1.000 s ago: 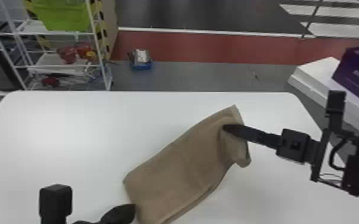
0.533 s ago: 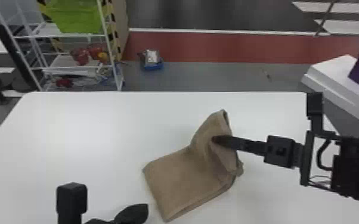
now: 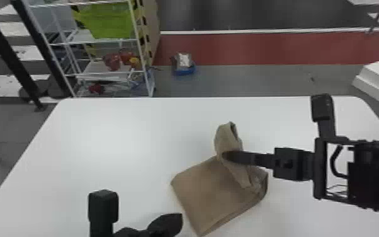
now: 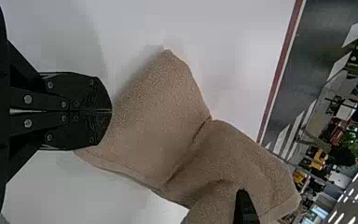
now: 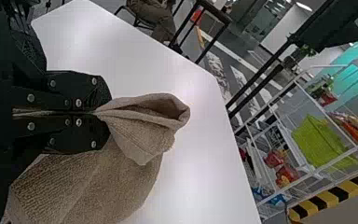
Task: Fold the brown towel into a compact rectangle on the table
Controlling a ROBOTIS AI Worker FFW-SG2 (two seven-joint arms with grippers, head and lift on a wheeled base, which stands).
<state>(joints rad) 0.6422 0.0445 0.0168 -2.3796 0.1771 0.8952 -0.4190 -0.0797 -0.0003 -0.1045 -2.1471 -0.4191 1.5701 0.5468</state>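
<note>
1. Brown towel [image 3: 211,192] on the white table [image 3: 104,141], partly folded; one end pinched up into a raised loop, the rest lay flat.
2. Right gripper [image 3: 229,156] came in across the towel, fingers clamped on the cloth below the loop.
3. Left gripper [image 3: 176,220] was just beside the towel's flat end, fingers together, no cloth between them.

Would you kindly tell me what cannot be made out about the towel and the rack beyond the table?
- Underside of the brown towel: head view, hidden by its upper layer.
- Cloth pinched in the right end effector: right wrist view, hidden by the fingers.
- Rest of the towel: right wrist view, cut off by the bottom edge.
- What the red items on the rack are: head view, too small.
</note>
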